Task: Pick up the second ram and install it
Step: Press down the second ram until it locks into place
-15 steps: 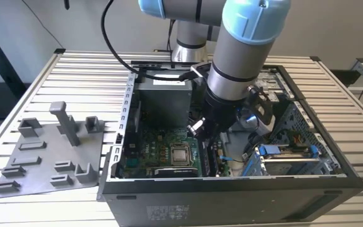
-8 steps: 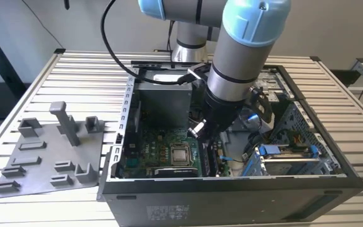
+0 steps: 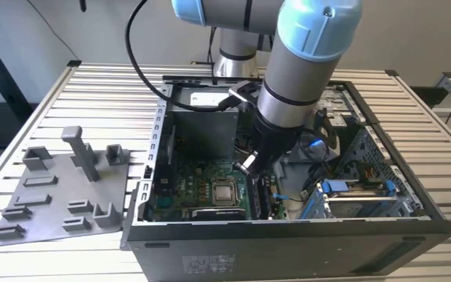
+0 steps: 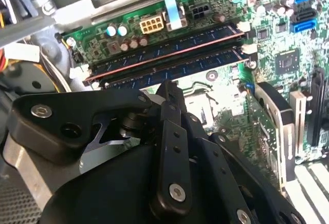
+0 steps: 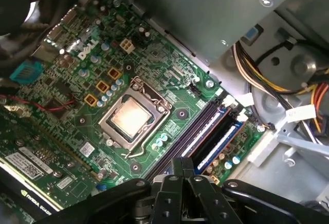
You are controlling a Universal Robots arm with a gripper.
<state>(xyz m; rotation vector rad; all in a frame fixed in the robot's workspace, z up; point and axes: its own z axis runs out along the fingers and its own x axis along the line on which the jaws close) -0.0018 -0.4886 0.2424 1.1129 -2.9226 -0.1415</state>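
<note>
My gripper (image 3: 251, 166) reaches down into the open computer case (image 3: 288, 241), just over the motherboard (image 3: 202, 188). In both wrist views its black fingers are shut tip to tip, and I see nothing between them. Two long dark sticks stand side by side in the memory slots. The stick nearer my gripper (image 4: 169, 86) is the second ram (image 4: 177, 67); the other stick (image 4: 169, 45) lies just beyond it. The fingertips sit right at the second ram's top edge; I cannot tell whether they touch it. In the first wrist view my gripper (image 5: 182, 163) hangs over the slots' near end (image 5: 203, 131).
A gray plastic tray (image 3: 53, 194) with upright posts lies on the slatted table (image 3: 100, 82) at the exterior view's left. Inside the case are the processor socket (image 5: 131, 116), a graphics card (image 5: 31, 157), bundled cables (image 5: 288, 80) and a drive cage (image 3: 359, 197).
</note>
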